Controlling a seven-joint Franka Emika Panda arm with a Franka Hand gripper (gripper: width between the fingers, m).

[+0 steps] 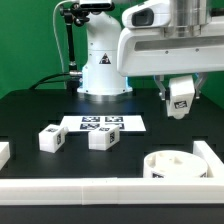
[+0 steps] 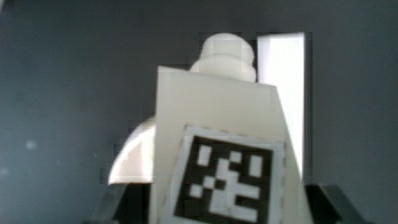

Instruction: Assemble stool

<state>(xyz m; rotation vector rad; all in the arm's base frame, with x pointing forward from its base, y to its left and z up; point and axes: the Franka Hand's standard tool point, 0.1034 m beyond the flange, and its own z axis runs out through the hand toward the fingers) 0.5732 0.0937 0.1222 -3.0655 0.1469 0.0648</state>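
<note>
- While clenched in the pincer, the stool leg is judged light, stiff, slippery plastic.
- Its flat sides are best gripped, peg left free.

The marker board lies mid-table, before the arm's base. Just nearer stand the left leg and, to the exterior view's right of it, the right leg. The seat sits near right, inside the border rails. Above it, the gripper holds a third leg.
</note>
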